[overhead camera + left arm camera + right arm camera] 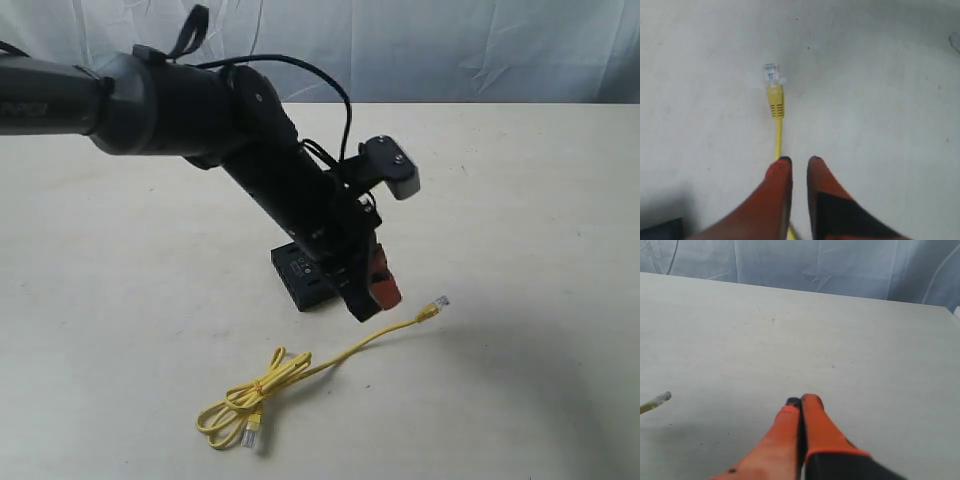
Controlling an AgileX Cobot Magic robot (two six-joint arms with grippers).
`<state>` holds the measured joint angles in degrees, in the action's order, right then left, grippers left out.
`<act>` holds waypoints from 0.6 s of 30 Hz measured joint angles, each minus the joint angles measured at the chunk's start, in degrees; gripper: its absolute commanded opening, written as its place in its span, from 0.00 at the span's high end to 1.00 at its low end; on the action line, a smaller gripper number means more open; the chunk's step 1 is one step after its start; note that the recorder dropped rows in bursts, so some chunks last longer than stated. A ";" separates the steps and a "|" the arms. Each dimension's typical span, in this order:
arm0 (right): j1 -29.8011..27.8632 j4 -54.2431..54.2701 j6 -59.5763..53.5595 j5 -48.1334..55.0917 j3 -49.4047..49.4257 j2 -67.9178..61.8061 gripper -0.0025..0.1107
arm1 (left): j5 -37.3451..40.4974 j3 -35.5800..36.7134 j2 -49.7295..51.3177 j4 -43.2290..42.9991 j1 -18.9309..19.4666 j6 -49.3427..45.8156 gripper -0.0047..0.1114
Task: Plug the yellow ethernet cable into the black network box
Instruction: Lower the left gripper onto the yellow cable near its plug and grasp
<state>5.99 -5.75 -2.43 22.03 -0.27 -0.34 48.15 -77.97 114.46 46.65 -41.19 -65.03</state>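
The yellow ethernet cable point(345, 355) lies on the table, one end coiled at the front point(250, 400) and its free clear plug point(438, 303) pointing right. The black network box point(298, 275) lies flat behind it, partly covered by my left arm. My left gripper point(372, 298) hangs just over the cable's straight run, beside the box. In the left wrist view its orange fingers point(800, 161) stand slightly open with nothing between them; the cable point(778, 135) runs beneath one finger to the plug point(771, 73). My right gripper point(802, 401) is shut and empty over bare table.
A pale table point(520, 200) carries everything, with a wrinkled blue-grey cloth backdrop point(450, 50) behind its far edge. In the right wrist view the cable's plug tip point(660, 399) shows at the picture's edge. A dark corner point(660, 231) in the left wrist view may be the box.
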 measured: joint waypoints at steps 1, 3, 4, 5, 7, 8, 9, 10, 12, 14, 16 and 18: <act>0.00 0.00 0.00 0.00 0.00 0.00 0.97 | -1.36 0.00 0.14 -0.14 -0.82 -0.30 0.68; 0.00 0.00 0.00 0.00 0.00 0.00 0.97 | -5.03 -0.10 0.63 -0.50 -3.05 -0.66 0.62; 0.00 0.00 0.00 0.00 0.00 0.00 0.97 | -6.01 -0.10 0.89 -0.75 -3.53 -0.66 0.59; 0.00 0.00 0.00 0.00 0.00 0.00 0.97 | -6.91 -0.10 1.11 -1.48 -3.92 -0.77 0.57; 0.00 0.00 0.00 0.00 0.00 0.00 0.97 | -7.41 -0.10 1.96 -2.30 -4.22 -0.77 0.57; 0.00 0.00 0.00 0.00 0.00 0.00 0.97 | -7.64 -0.10 2.46 -2.47 -4.22 -0.88 0.57; 0.00 0.00 0.00 0.00 0.00 0.00 0.97 | -7.80 -0.20 3.24 -2.56 -4.22 -0.88 0.57; 0.00 0.00 0.00 0.00 0.00 0.00 0.97 | -8.05 -0.20 4.10 -2.56 -4.22 -0.88 0.57; 0.00 0.00 0.00 0.00 0.00 0.00 0.97 | -8.17 -0.20 5.86 -2.56 -4.22 -0.97 0.57; 0.00 0.00 0.00 0.00 0.00 0.00 0.97 | -8.83 -0.20 7.46 -2.56 -4.22 -0.97 0.57; 0.00 0.00 0.00 0.00 0.00 0.00 0.97 | -10.21 -0.20 8.14 -1.20 -4.22 -0.97 0.57; 0.00 0.00 0.00 0.00 0.00 0.00 0.97 | -10.42 -0.20 8.83 0.28 -4.22 -1.11 0.57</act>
<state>5.99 -5.75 -2.43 22.03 -0.27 -0.34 37.73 -78.17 123.30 46.93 -45.41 -66.13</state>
